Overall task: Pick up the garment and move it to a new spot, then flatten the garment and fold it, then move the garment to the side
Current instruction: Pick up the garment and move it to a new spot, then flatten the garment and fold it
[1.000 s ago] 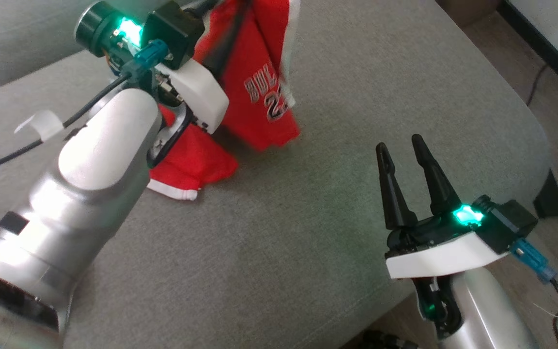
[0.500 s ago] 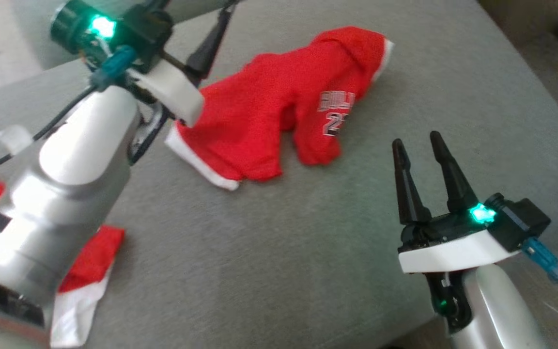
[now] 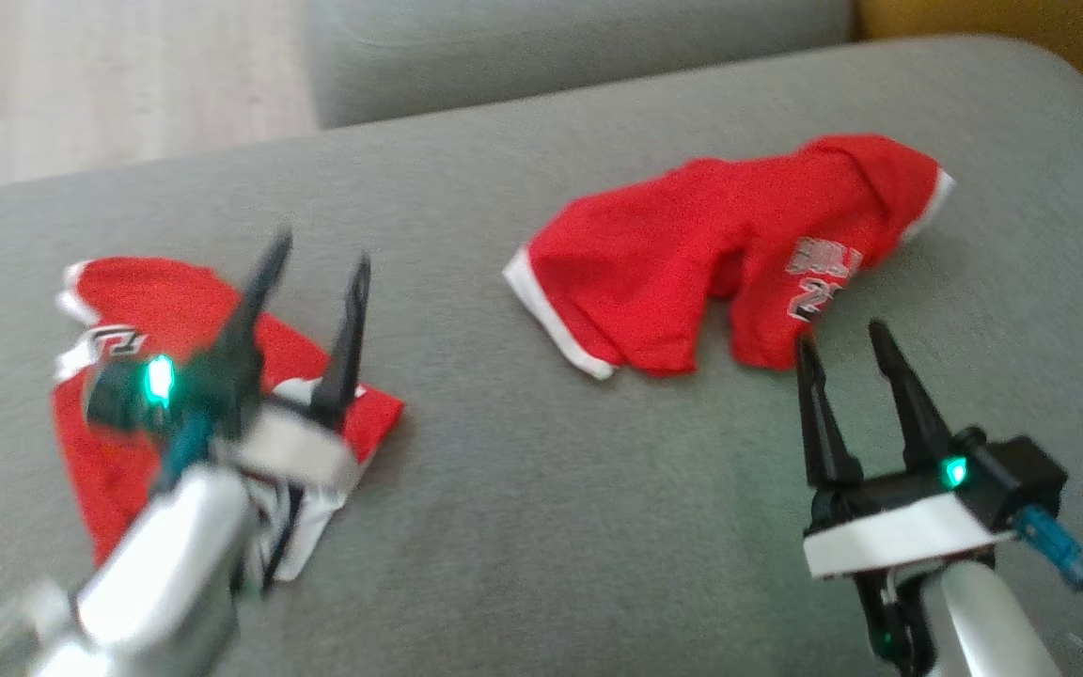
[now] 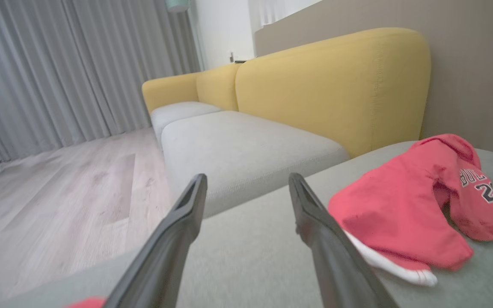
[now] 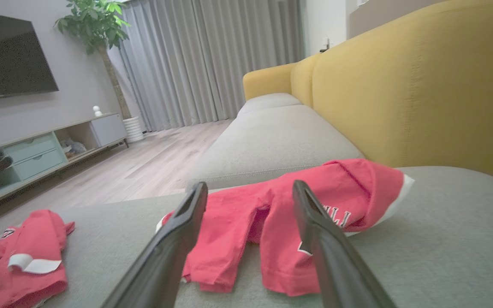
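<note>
Right gripper (image 3: pixel 839 336): fingers parted, nothing between them, tips just short of the near edge of the red garment (image 3: pixel 692 254). Left gripper (image 3: pixel 321 250): likewise spread and empty, poised above a second red garment (image 3: pixel 118 442), well apart to the left. Task piece: crumpled in a loose heap on the grey cushion (image 3: pixel 551 527), printed number facing up, white-trimmed hem (image 3: pixel 556 320) turned leftward. Probably light, limp and soft; likely to sag and bunch when lifted, unlikely to slip from a firm pinch. Best taken along the white hem, one corner per gripper, then drawn taut to spread flat. Not yet flattened or folded.
</note>
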